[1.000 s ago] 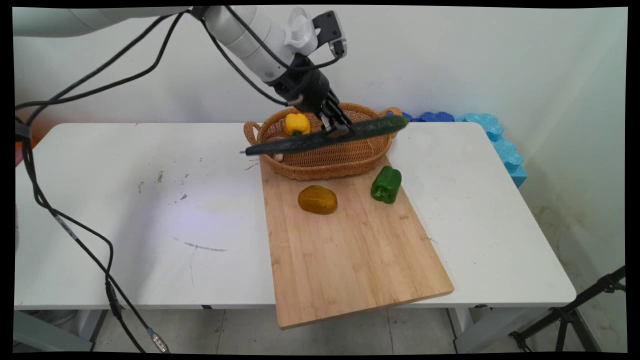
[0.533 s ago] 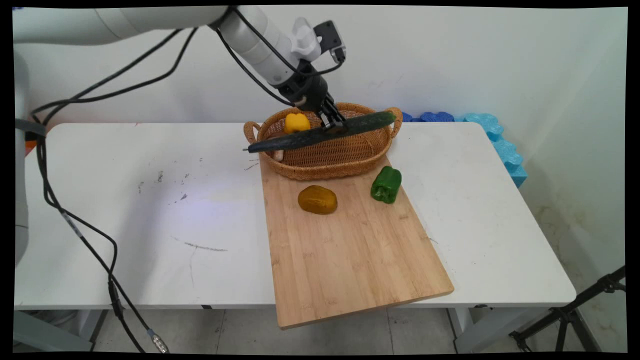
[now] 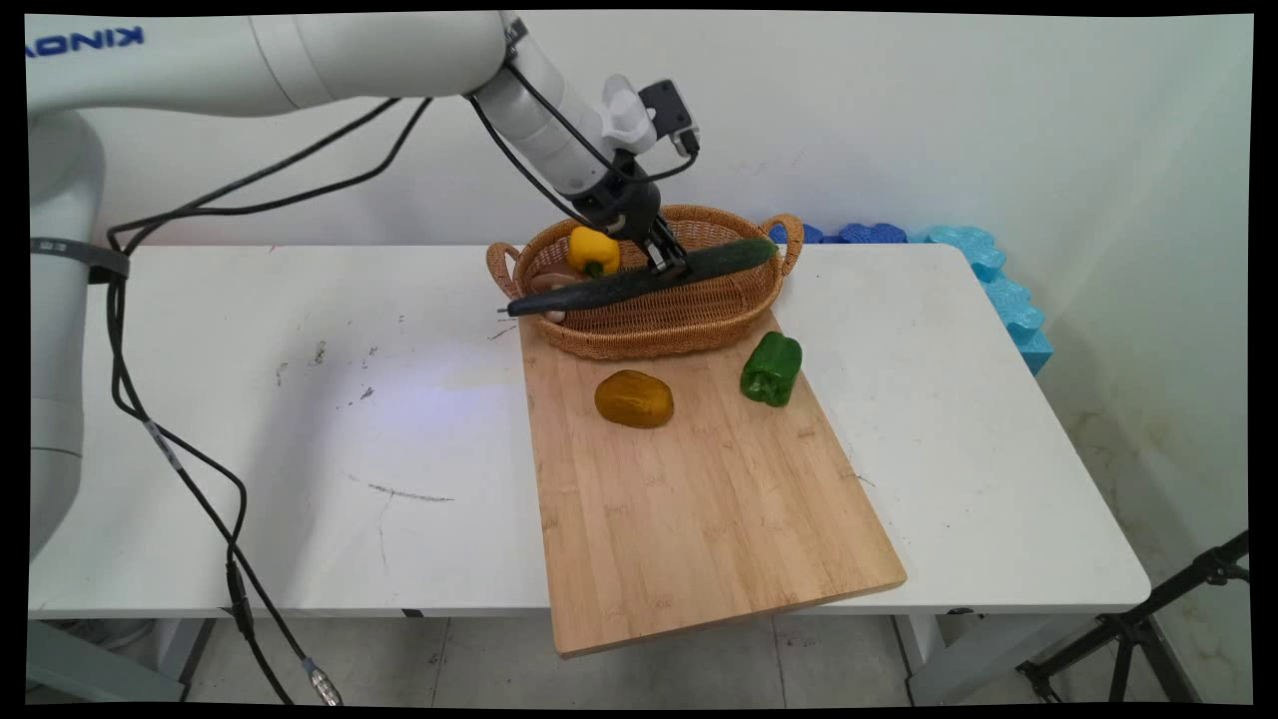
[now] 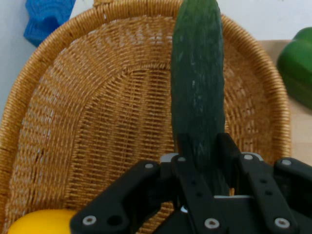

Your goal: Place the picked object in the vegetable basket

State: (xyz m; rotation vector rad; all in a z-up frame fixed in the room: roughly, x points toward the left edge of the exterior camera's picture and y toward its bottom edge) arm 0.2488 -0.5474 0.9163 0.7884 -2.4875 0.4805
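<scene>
**Gripper holding one cucumber over the basket**

The gripper [image 3: 667, 266] is clamped on the one cucumber [image 3: 639, 282], which lies slantwise across the single wicker basket [image 3: 649, 335]. In the basket sits one yellow pepper [image 3: 592, 249]. Just in front of the basket, one cutting board [image 3: 689, 499] carries one green pepper [image 3: 771, 368] and one brown potato [image 3: 634, 398]

I see the cucumber [image 4: 197, 83] as matt dark green with a faintly rough, streaked skin. My gripper [image 4: 202, 163] is black plastic with small metal pins at its joints. The basket [image 4: 97, 126] is tightly woven wicker, ribbed and dull. The cutting board [image 3: 689, 489] looks like pale bamboo, smooth and satin. The green pepper [image 3: 771, 368] is glossy (almost waxy). The table [image 3: 300, 399] is white, smooth, scuffed with grey marks.
</scene>
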